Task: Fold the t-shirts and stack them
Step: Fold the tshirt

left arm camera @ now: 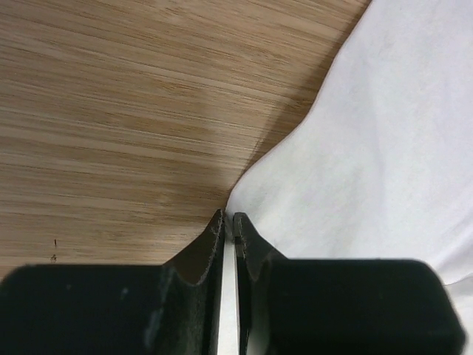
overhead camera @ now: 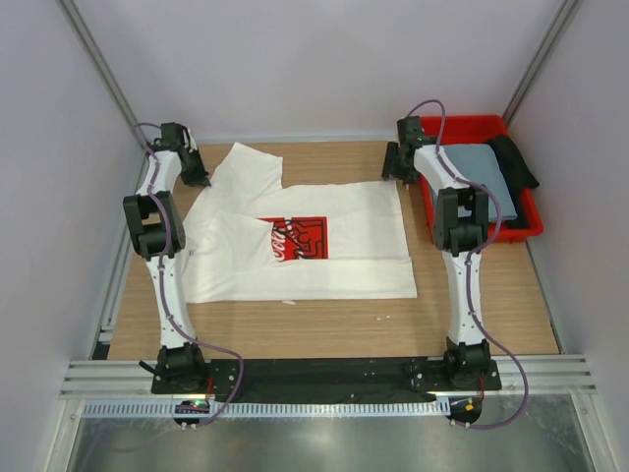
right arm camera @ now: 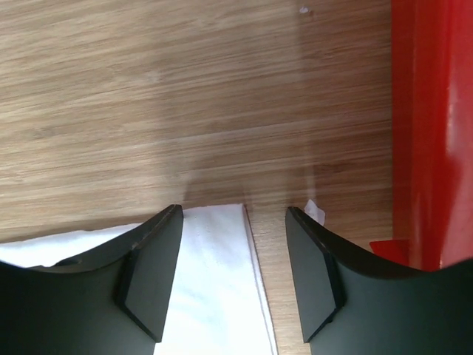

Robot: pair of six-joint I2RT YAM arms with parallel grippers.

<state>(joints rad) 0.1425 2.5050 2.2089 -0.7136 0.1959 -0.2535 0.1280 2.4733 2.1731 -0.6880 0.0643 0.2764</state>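
The white t-shirt lies spread on the wooden table, its red square print facing up and part of its left side folded over. My left gripper is at the shirt's far left edge. In the left wrist view its jaws are pressed together with a thin edge of white cloth pinched between them. My right gripper hovers over the far right corner, open, with the cloth's corner lying flat between its fingers. The grey-blue t-shirt rests in the bin.
The red plastic bin stands at the far right, close beside my right gripper; its wall fills the right edge of the right wrist view. A black item lies in it too. A small white scrap sits near the right finger.
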